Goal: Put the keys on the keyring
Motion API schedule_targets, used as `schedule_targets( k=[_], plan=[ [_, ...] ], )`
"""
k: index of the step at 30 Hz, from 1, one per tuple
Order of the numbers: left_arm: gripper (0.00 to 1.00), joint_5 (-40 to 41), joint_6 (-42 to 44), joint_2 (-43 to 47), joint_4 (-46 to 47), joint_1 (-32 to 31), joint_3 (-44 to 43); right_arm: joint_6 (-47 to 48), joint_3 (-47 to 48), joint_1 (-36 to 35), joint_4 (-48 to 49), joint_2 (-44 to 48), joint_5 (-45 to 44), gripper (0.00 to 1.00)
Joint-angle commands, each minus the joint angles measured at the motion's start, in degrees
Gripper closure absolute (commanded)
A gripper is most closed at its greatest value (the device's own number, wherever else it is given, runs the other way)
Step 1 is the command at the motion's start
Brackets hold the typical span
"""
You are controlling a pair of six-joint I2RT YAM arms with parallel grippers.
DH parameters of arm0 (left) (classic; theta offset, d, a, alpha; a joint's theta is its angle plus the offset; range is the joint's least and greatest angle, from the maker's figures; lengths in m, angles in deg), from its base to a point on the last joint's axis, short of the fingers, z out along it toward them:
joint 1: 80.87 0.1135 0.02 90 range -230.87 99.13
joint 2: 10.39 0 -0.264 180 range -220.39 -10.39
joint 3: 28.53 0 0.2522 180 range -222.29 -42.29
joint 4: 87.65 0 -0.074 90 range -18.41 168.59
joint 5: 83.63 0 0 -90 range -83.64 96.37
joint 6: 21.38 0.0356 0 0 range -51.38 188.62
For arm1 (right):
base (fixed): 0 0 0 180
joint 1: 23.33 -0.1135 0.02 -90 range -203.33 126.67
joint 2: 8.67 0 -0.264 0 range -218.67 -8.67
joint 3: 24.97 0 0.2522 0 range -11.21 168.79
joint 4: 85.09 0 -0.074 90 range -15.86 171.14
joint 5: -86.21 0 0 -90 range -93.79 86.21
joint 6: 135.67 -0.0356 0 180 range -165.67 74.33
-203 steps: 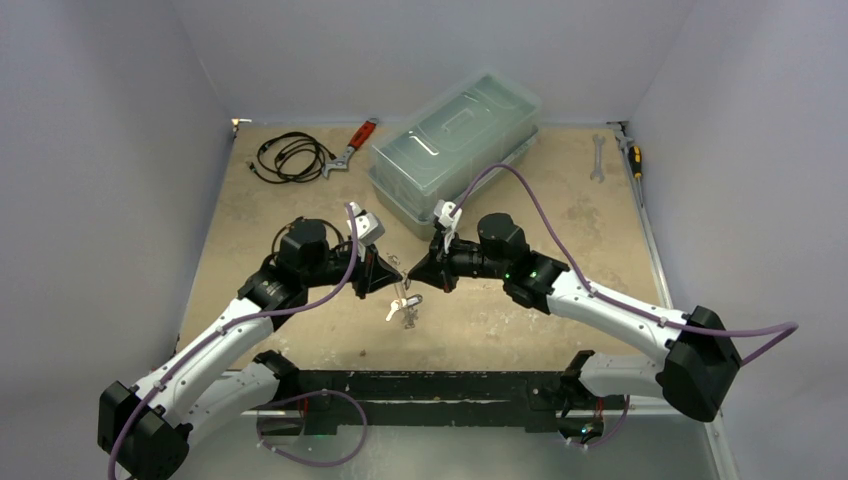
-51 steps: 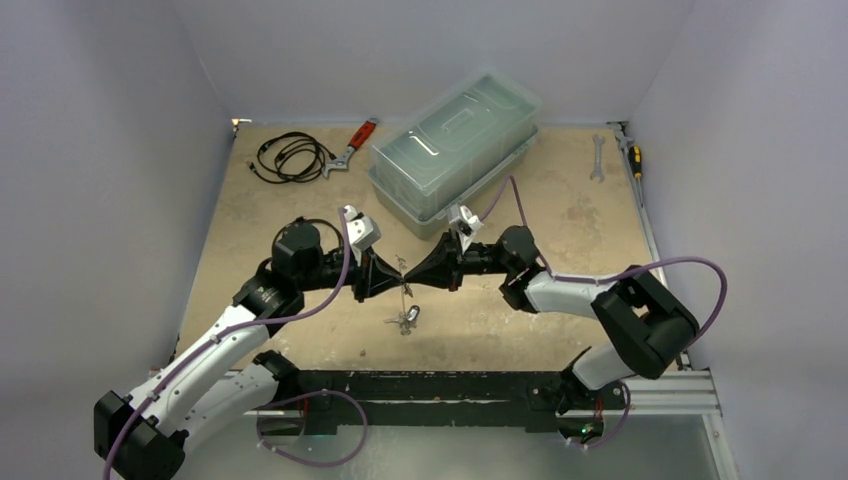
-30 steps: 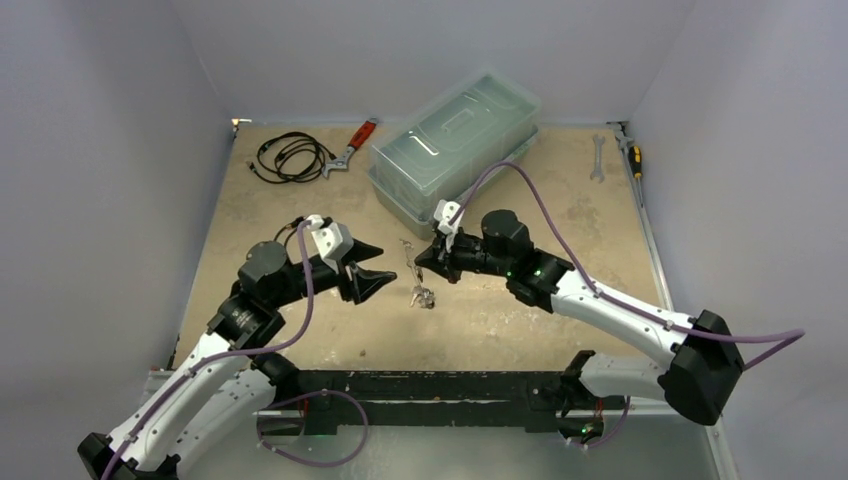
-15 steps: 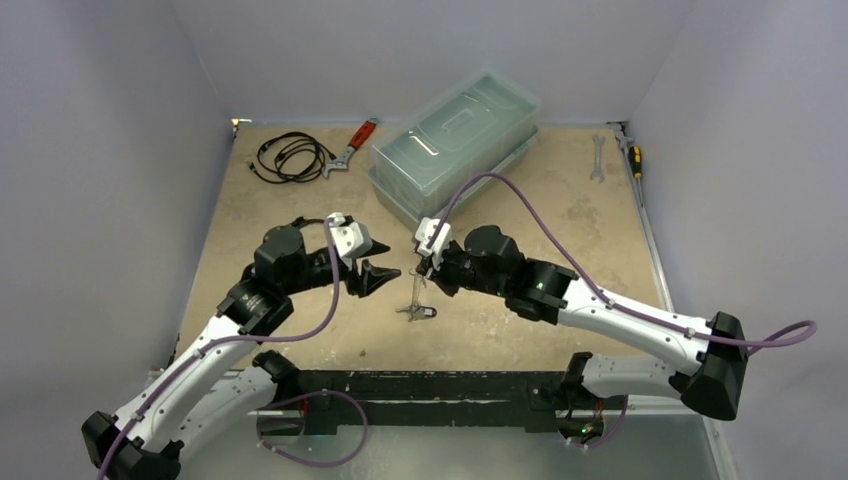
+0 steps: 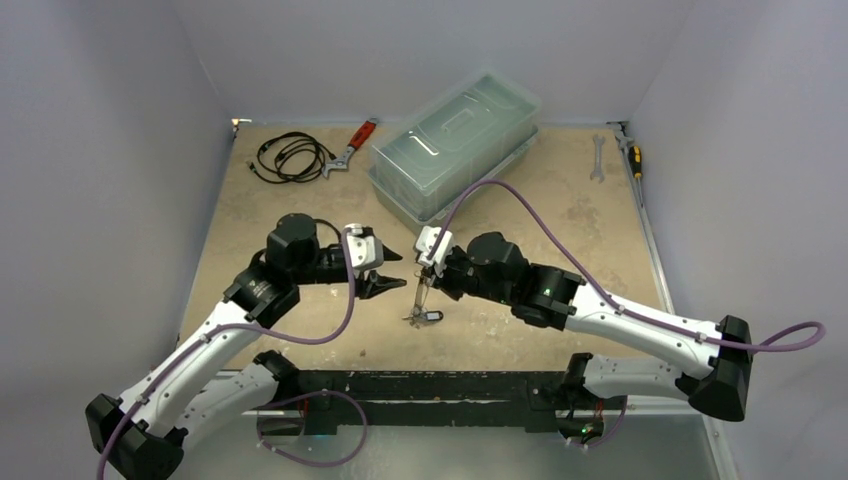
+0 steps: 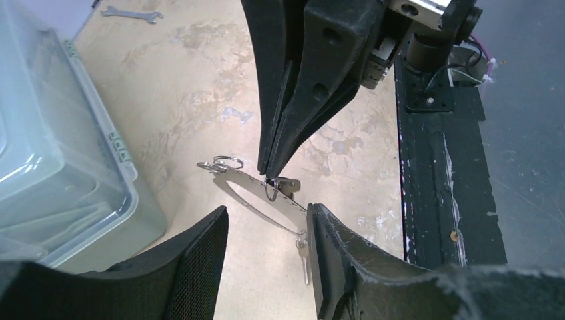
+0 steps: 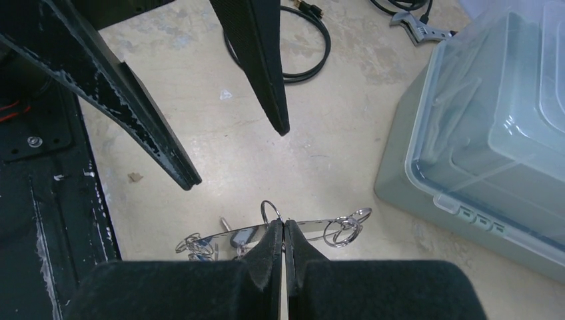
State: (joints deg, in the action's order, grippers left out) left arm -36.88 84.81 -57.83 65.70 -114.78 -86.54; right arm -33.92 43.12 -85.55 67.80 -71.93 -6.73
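The right gripper [image 7: 284, 230] is fully closed, pinching the keyring [image 7: 310, 222] near the middle of its length. It holds the keyring off the table [image 7: 320, 153] in the space between the two arms, a little in front of the clear lidded storage box [image 7: 480, 133]. The left gripper [image 6: 266, 212] is about half open with nothing in it, its fingers on either side of the line of the ring but not touching it. The keyring shows as a thin, pale, flat band seen nearly edge-on. It looks light and springy, so it is likely to bow or twist under a side push and to slip between smooth pads unless it is gripped across its flat face. A few small split rings [image 7: 343, 230] ride on one end. At the other end a cluster of keys [image 7: 193, 247] dangles, and they would swing with any quick motion. The lowest key hangs well above the table. The keys are tiny and hard, so a second grip would be better taken on the band itself, near the clamped point where it is stiffest, or on a key's tag rather than its thin blade.
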Motion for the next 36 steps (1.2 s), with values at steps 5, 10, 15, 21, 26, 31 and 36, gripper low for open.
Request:
schedule_targets(
  k=[5,10,15,21,26,31,36],
  plan=[
    [0.56,-3.57,4.79,-5.07,0.66,-1.13,-1.91,1.69,2.72,-1.48,0.69,2.51,0.08,1.0],
    [0.61,-3.67,3.99,-6.92,1.82,-1.24,-1.84,2.0,2.46,-2.43,0.85,2.75,0.48,1.0],
    [0.67,-4.82,3.24,-8.0,2.53,-1.39,-1.68,2.22,2.36,-2.98,0.96,2.29,0.33,1.0],
    [0.75,-5.54,2.95,-8.5,2.92,-1.9,-1.01,2.31,2.19,-3.09,1.45,1.92,0.16,1.0],
    [0.76,-5.61,2.32,-9.53,3.22,-2.13,-0.75,2.4,2.02,-3.17,1.59,1.52,-0.17,1.0],
    [0.69,-6.17,2.12,-9.48,3.34,-2.26,-0.5,2.46,1.86,-3.17,1.76,1.35,-1.34,1.0],
    [0.65,-7.17,1.84,-9.25,3.12,-2.27,-0.4,2.58,1.53,-3.17,2.08,1.09,-1.64,1.0]
  ],
)
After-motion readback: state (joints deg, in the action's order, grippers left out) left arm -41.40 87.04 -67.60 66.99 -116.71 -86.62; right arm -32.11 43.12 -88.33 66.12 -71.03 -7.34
